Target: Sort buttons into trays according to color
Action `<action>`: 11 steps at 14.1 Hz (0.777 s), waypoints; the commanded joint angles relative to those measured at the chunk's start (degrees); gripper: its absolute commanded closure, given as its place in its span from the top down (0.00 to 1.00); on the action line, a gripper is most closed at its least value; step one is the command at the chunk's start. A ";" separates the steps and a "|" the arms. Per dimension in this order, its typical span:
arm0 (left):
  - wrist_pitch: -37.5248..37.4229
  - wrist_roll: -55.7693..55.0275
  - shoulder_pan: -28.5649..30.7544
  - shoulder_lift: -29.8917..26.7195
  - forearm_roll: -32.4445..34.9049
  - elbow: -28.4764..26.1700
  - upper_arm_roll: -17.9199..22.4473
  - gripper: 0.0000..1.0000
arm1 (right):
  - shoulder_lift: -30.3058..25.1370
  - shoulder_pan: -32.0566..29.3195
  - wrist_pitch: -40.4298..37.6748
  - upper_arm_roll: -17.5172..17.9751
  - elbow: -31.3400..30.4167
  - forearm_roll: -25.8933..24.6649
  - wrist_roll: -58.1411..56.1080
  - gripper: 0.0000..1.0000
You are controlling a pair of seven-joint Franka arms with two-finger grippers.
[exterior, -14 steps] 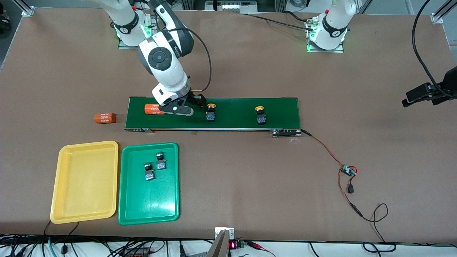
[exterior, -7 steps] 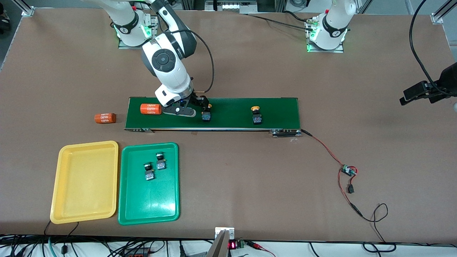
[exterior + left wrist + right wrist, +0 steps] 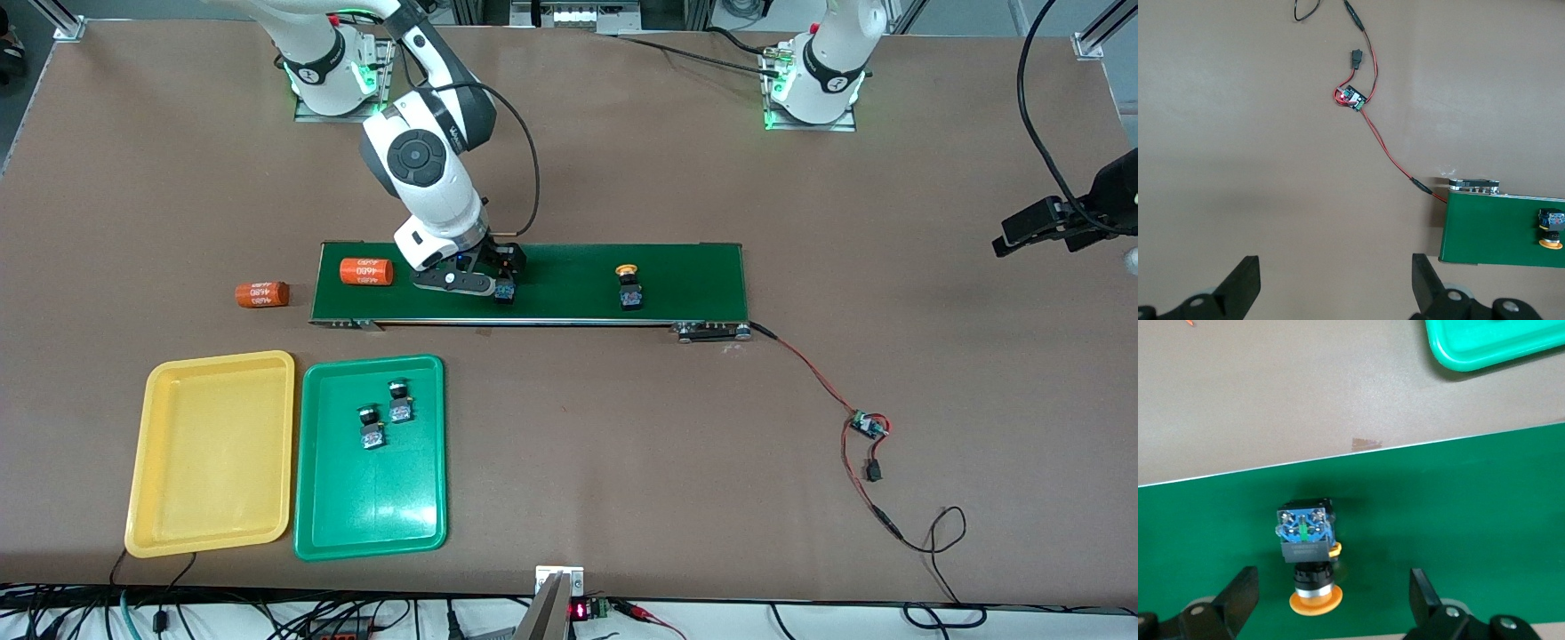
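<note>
Front view shows you the right arm reaching down from the upper left of the frame, its right gripper (image 3: 500, 274) low over the long dark-green conveyor belt (image 3: 693, 267) in the middle, jaws spread wide around a yellow-capped push-button switch with a black-and-blue body (image 3: 506, 292) that lies on the belt; nothing is clamped. In the right wrist view you see that same switch (image 3: 1305, 553) lying on its side between the two black fingertips (image 3: 1238, 593), with clear gaps on both sides. A second yellow-capped switch (image 3: 630, 286) lies on the belt right of centre, well apart from the first. At the belt's end on the frame's left lies an orange cylinder printed "4680" (image 3: 365, 271), and a second orange cylinder (image 3: 262, 293) lies on the brown table (image 3: 622, 444) just off that end. In the lower left you find the shallow yellow plastic tray (image 3: 213, 449) with nothing in it, and just beside it the matching green plastic tray (image 3: 373, 498), which holds the two green-capped switches (image 3: 384, 413) close together. The left arm waits at the right edge of the frame; its left gripper (image 3: 1335, 287) hangs wide apart over bare table, beside the belt's end and a small circuit board on red wires (image 3: 1351, 98).
</note>
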 commanded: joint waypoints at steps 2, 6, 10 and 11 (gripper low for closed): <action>0.43 0.32 0.03 -1.48 3.03 -1.30 -0.30 1.00 | 1.30 0.48 0.67 -0.14 1.25 -0.15 0.86 1.00; 0.44 0.15 -0.14 -1.57 4.10 -1.21 -0.73 1.00 | 2.53 1.18 0.76 -0.23 1.25 -0.50 0.59 0.95; 0.17 0.06 -0.14 -1.75 4.01 -1.30 -0.74 1.00 | 4.55 1.54 2.16 -0.23 1.25 -2.25 -0.11 0.72; 0.17 0.06 -0.14 -1.75 4.01 -1.30 -0.74 1.00 | 4.64 1.62 2.16 -0.23 1.25 -2.78 -0.11 0.59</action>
